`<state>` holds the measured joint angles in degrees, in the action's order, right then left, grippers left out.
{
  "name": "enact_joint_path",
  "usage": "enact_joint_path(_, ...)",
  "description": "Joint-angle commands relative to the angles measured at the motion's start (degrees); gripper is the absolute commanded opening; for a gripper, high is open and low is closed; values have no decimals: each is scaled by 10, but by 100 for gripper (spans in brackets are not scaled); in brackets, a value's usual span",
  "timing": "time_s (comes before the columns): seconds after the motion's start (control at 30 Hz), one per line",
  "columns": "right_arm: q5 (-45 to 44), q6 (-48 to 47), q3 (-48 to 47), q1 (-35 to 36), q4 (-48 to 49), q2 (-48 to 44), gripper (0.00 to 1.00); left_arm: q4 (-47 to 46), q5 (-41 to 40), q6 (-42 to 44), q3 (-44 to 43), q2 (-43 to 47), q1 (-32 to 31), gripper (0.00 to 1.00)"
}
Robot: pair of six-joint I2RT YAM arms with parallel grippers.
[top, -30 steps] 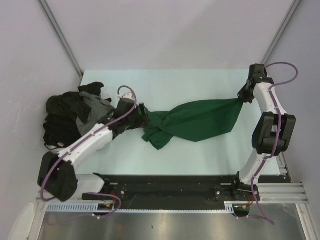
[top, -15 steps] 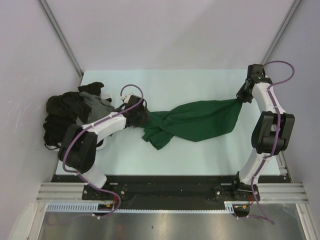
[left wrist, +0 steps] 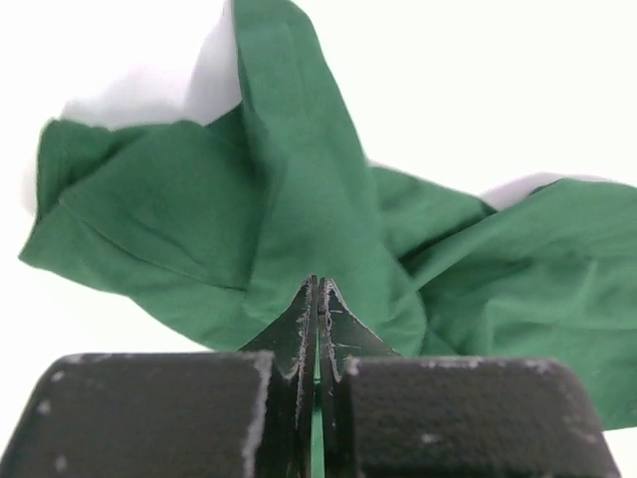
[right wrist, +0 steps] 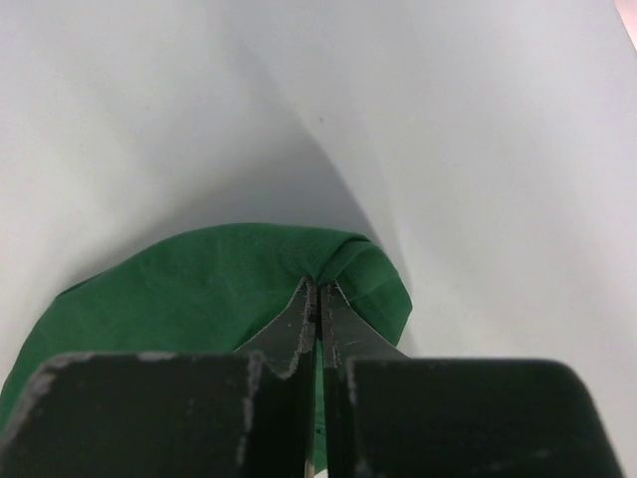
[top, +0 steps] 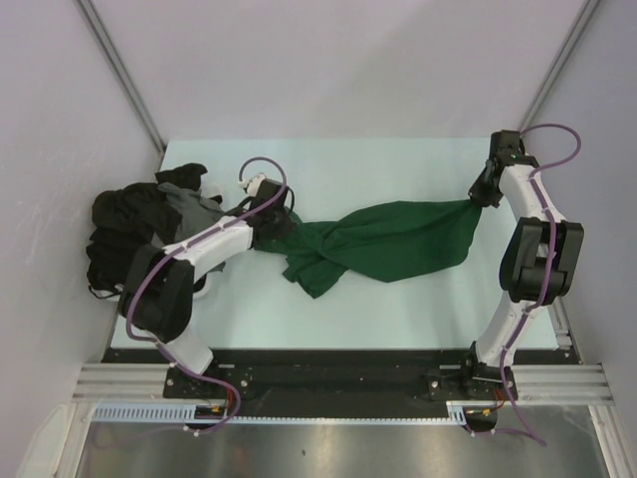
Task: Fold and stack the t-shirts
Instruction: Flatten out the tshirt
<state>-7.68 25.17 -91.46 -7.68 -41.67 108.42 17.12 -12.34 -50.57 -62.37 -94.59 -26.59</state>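
The green t-shirt (top: 388, 239) lies across the middle of the pale surface (top: 398, 309), drawn out into a long twisted band between the two arms. The right arm (top: 532, 214) reaches to the far right edge. The right jaws are pinched shut on a small fold at that end of the cloth, and in the right wrist view the fabric bunches into a nub at their tips. The left arm (top: 214, 244) stretches in from the left. The left jaws are closed and empty just above the same shirt at its left end, with rumpled green folds spreading beyond them.

To my eye the shirt is held only at its right end so it can be pulled taut and spread flat. As it lies, it looks too twisted to fold, with a loose flap sagging toward the near side on the left. I'd say the folding proper hasn't begun. I cannot tell whether hem, sleeve or shoulder is gripped.

The other t-shirts (top: 129, 234), black and grey, sit in a heap at the left edge beside the left arm, presumably waiting their turn.
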Motion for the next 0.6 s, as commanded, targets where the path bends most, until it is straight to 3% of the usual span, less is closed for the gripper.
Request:
enact_joint_path(0.0, -8, -6, -7, 0, 9, -1, 0, 10, -23, 24, 8, 57, 6, 0)
enact_joint_path(0.07, -8, -6, -2, 0, 8, -2, 0, 12, -13, 36, 6, 64, 5, 0)
enact_joint_path(0.2, -3, -5, 1, 0, 8, -1, 0, 35, -24, 72, -81, 61, 0, 0)
enact_joint_path(0.27, -4, -4, 2, 0, 7, -1, 0, 94, -46, 83, -121, 43, -4, 0)
enact_joint_path(0.37, -9, -5, 4, 0, 8, -2, 0, 91, -23, 90, -115, 32, 2, 13)
enact_joint_path(0.43, -8, -6, 3, 0, 7, -2, 0, 43, 25, 81, -62, 34, 22, 30)
enact_joint_path(0.57, -10, -7, 6, 0, 7, -2, 0, -53, 98, 64, 35, 55, 46, 47)
